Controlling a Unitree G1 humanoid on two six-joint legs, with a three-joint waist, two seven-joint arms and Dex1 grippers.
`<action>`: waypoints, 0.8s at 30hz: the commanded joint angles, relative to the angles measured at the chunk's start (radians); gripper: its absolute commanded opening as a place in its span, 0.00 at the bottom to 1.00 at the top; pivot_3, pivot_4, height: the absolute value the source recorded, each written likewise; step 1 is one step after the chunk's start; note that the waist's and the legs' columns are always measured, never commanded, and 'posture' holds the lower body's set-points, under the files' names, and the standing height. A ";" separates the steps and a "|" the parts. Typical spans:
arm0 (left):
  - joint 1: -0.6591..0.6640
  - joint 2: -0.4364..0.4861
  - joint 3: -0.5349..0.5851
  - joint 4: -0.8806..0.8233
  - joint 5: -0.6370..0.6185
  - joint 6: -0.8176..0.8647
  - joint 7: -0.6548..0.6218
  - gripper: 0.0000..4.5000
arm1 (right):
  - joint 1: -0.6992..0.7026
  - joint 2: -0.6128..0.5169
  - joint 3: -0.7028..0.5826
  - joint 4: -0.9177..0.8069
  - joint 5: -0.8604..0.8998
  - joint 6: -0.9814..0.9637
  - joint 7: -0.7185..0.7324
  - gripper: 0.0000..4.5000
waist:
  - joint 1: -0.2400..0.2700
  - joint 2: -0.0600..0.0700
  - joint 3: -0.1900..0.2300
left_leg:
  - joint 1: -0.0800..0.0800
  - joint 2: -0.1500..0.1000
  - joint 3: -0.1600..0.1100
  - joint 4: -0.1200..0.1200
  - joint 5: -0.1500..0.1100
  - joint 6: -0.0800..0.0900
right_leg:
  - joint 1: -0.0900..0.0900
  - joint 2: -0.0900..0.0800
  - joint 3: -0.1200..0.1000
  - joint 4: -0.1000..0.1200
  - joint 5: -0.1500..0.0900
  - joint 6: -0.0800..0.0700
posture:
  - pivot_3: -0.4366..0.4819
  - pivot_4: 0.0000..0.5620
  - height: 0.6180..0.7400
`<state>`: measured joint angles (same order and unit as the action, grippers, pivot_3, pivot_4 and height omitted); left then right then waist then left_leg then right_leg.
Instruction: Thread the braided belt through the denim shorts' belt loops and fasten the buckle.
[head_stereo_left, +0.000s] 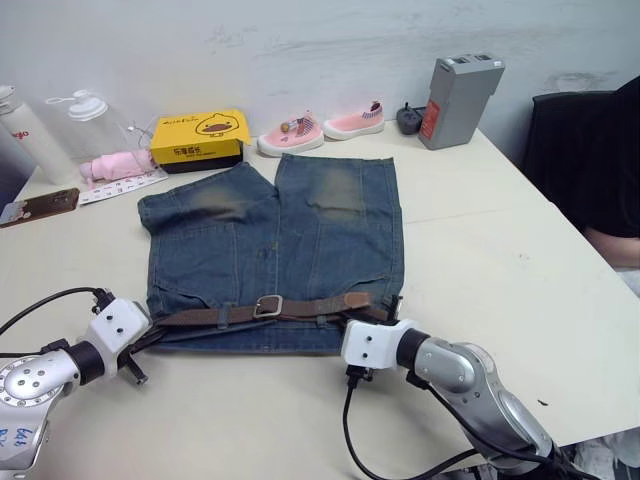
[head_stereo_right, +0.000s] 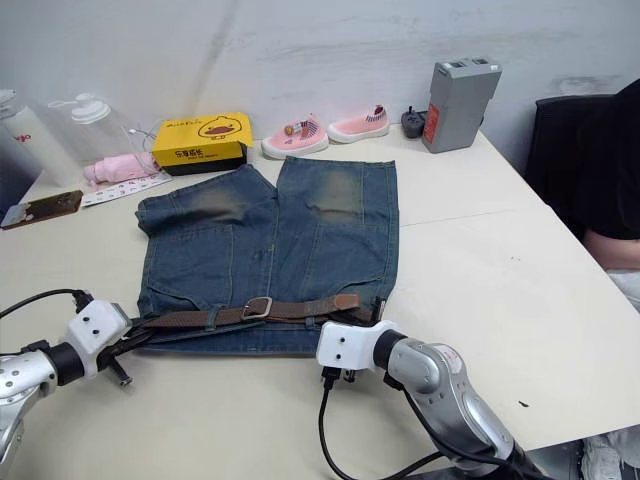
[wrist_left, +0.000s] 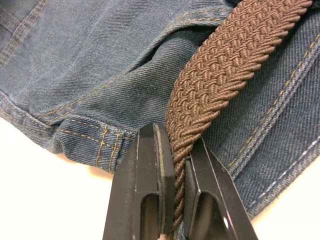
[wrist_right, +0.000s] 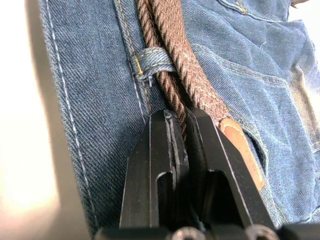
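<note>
The denim shorts (head_stereo_left: 270, 250) lie flat on the table, waistband toward me. The braided belt (head_stereo_left: 220, 317) runs along the waistband under belt loops (wrist_right: 150, 59), and the silver buckle (head_stereo_left: 267, 306) sits closed at the middle with the leather tip (head_stereo_left: 355, 300) lying to its right. At the waistband's left end my left gripper (wrist_left: 176, 165) is shut on the belt where it bends round the corner. My right gripper (wrist_right: 182, 131) is shut on the belt at the right end, beside a loop.
A yellow box (head_stereo_left: 200, 139), pink baby shoes (head_stereo_left: 318, 127), a pink cloth (head_stereo_left: 112, 167), bottles (head_stereo_left: 25, 135), a phone (head_stereo_left: 40, 206) and a grey battery unit (head_stereo_left: 458, 100) line the table's far side. A person in black (head_stereo_left: 600, 170) sits at the right.
</note>
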<state>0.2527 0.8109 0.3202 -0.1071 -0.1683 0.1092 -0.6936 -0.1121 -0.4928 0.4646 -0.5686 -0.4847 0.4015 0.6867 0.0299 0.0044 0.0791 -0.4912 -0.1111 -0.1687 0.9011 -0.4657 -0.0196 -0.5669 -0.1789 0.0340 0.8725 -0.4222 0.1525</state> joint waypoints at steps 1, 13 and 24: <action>0.075 -0.012 -0.027 0.159 0.064 0.102 0.030 0.01 | 0.013 -0.037 -0.046 0.028 -0.053 0.062 -0.008 0.00 | 0.000 0.002 -0.001 | 0.000 0.000 0.000 0.000 0.000 0.000 | 0.000 0.000 0.000 0.000 0.000 0.000 | 0.48 0.27 0.15; 0.097 -0.065 -0.088 0.110 0.110 -0.072 0.104 0.10 | 0.002 -0.044 -0.050 0.032 -0.038 0.054 -0.003 0.00 | 0.017 0.004 -0.004 | 0.000 -0.001 0.001 0.000 0.000 0.000 | 0.001 -0.001 0.001 -0.002 0.000 0.000 | 0.48 0.27 0.15; 0.149 -0.039 -0.020 -0.084 -0.077 -0.106 -0.041 0.82 | -0.022 -0.103 -0.181 -0.013 0.104 0.055 0.074 0.98 | 0.028 0.000 -0.001 | -0.001 -0.003 0.004 0.001 -0.002 0.004 | 0.001 -0.002 0.000 -0.004 -0.001 0.000 | 0.48 0.27 0.15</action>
<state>0.3517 0.7641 0.3328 -0.1672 -0.2028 -0.0515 -0.6462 -0.1484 -0.5712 0.3292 -0.5852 -0.4147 0.4200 0.7170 0.0575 0.0045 0.0778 -0.4928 -0.1145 -0.1650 0.9018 -0.4679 -0.0154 -0.5663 -0.1815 0.0339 0.8675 -0.4229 0.1522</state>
